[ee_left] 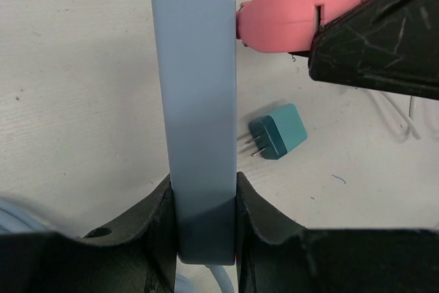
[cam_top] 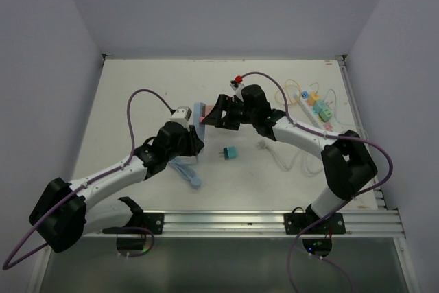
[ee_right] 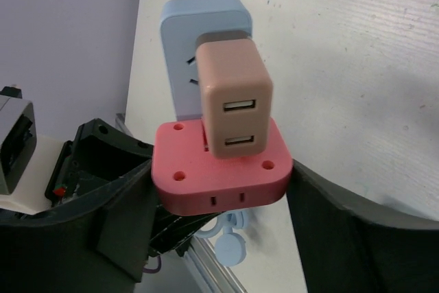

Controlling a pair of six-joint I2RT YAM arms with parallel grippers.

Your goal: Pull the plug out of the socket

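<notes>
My left gripper (ee_left: 204, 211) is shut on the lower end of a light blue socket strip (ee_left: 195, 101), holding it upright above the table. A pink plug block (ee_right: 219, 176) sits in the strip's face, just below a tan USB charger (ee_right: 233, 97). In the right wrist view my right gripper (ee_right: 221, 183) straddles the pink plug, with its black fingers against both of the plug's sides. In the top view the two grippers meet at the socket strip (cam_top: 199, 111) in the middle of the table, the left gripper (cam_top: 194, 128) just left of the right gripper (cam_top: 214, 116).
A loose teal plug (cam_top: 230, 153) lies on the table just right of the held strip. The strip's pale blue cable (cam_top: 186, 173) coils near the left arm. A white power strip with coloured plugs (cam_top: 317, 109) and white cords (cam_top: 274, 152) lie at the right. A metal rail (cam_top: 274, 221) runs along the near edge.
</notes>
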